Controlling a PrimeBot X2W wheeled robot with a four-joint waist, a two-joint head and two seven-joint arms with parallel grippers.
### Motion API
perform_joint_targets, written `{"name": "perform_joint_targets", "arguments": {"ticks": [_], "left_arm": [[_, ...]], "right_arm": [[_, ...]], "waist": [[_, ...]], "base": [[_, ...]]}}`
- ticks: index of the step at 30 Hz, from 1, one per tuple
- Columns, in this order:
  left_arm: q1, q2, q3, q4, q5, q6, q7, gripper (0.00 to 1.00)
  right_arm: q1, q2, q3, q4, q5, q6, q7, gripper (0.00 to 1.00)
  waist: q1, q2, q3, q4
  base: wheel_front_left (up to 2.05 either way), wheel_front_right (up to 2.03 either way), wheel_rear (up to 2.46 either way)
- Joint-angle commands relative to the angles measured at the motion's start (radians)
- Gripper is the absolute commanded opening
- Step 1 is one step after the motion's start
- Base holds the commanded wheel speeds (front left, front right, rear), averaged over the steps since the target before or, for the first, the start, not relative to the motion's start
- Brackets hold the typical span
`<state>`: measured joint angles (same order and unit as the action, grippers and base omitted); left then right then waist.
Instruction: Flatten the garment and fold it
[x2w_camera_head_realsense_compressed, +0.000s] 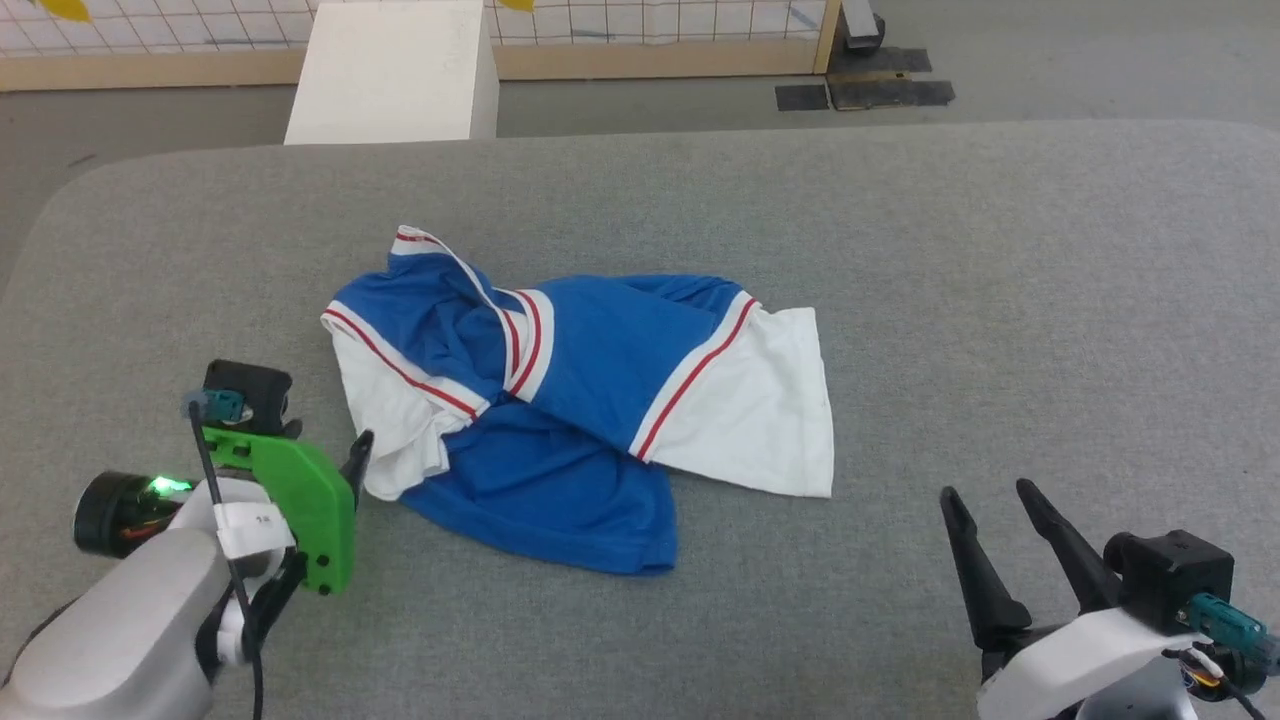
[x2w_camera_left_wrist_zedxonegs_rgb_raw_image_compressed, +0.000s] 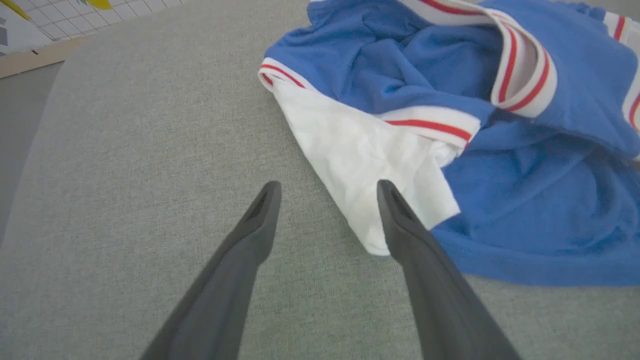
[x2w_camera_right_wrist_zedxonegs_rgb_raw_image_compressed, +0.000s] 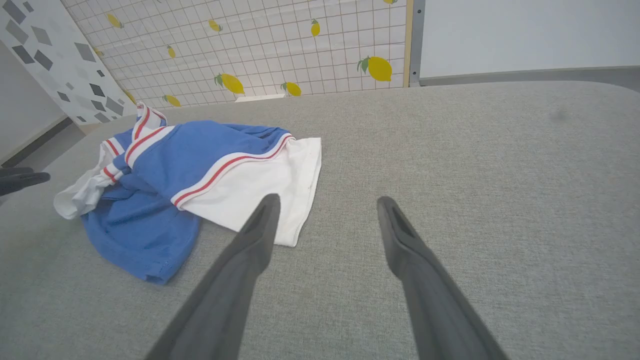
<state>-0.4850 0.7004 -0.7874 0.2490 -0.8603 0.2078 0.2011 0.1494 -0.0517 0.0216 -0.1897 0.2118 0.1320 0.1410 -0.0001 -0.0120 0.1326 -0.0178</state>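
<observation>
Nearest, the right gripper (x2w_camera_head_realsense_compressed: 987, 490) is held spread wide and empty over the grey padded surface (x2w_camera_head_realsense_compressed: 1000, 300). The left gripper (x2w_camera_left_wrist_zedxonegs_rgb_raw_image_compressed: 325, 187) is likewise parted, gripping nothing, one tip (x2w_camera_left_wrist_zedxonegs_rgb_raw_image_compressed: 389, 195) just beside a white sleeve. Mid-surface, the garment (x2w_camera_head_realsense_compressed: 590, 400) is seen crumpled: royal-blue folds, two white sleeves, red-and-white striped trim.

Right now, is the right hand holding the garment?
No, the right hand is open and stands clear of the garment.
</observation>
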Motion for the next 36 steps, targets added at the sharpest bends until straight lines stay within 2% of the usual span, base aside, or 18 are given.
{"name": "perform_joint_targets", "arguments": {"ticks": [1,9,15,19,20,21,22,23,25,29,36], "left_arm": [[0.015,0.014,0.003,-0.015,-0.015,0.005,0.018,1.0],[-0.001,0.036,-0.01,-0.035,-0.042,-0.002,0.112,1.0],[-0.046,0.04,-0.022,0.038,-0.055,-0.013,0.198,1.0],[-0.065,0.026,-0.045,0.115,-0.082,-0.027,0.294,1.0],[-0.065,0.02,-0.056,0.133,-0.091,-0.036,0.323,0.87],[-0.064,0.014,-0.064,0.146,-0.098,-0.045,0.343,0.49],[-0.059,0.006,-0.074,0.159,-0.11,-0.056,0.368,0.19],[-0.056,-0.001,-0.077,0.167,-0.119,-0.063,0.378,0.0],[-0.054,-0.011,-0.077,0.179,-0.126,-0.073,0.374,0.0],[-0.063,-0.017,-0.041,0.176,-0.113,-0.061,0.271,0.0],[-0.018,0.034,0.075,0.043,-0.117,0.028,0.069,0.0]], "right_arm": [[0.003,0.001,0.005,-0.004,0.005,-0.001,0.002,1.0],[-0.022,0.001,0.016,0.003,0.006,-0.001,-0.002,1.0],[-0.041,0.001,0.021,0.01,0.006,-0.001,-0.003,1.0],[-0.054,0.001,0.031,0.017,0.006,-0.001,-0.002,1.0],[-0.058,0.001,0.034,0.019,0.007,-0.001,-0.003,1.0],[-0.061,0.001,0.036,0.021,0.007,-0.001,-0.004,1.0],[-0.064,0.001,0.038,0.023,0.008,-0.001,-0.005,1.0],[-0.065,0.001,0.038,0.025,0.009,-0.001,-0.006,1.0],[-0.066,0.001,0.034,0.03,0.011,-0.001,-0.009,1.0],[-0.06,0.001,0.024,0.042,0.015,-0.001,-0.009,1.0],[-0.043,0.001,0.013,0.047,0.016,-0.001,0.001,1.0]], "waist": [[0.0001,0.012,0.018,-0.011],[0.0001,0.012,0.081,-0.048],[0.0001,0.012,0.124,-0.062],[0.0001,0.012,0.136,-0.066],[0.0001,0.012,0.138,-0.068],[0.0001,0.012,0.139,-0.071],[0.0001,0.012,0.14,-0.073],[0.0001,0.012,0.14,-0.074],[0.0001,0.012,0.138,-0.075],[0.0001,0.012,0.121,-0.064],[0.0001,0.012,0.066,-0.024]], "base": [[0.0,0.0,0.0],[0.0,0.0,0.0],[0.0,0.0,0.0],[0.0,0.0,0.0],[0.0,0.0,0.0],[0.0,0.0,0.0],[0.0,0.0,0.0],[0.0,0.0,0.0],[0.0,0.0,0.0],[0.0,0.0,0.0],[0.0,0.0,0.0]]}}
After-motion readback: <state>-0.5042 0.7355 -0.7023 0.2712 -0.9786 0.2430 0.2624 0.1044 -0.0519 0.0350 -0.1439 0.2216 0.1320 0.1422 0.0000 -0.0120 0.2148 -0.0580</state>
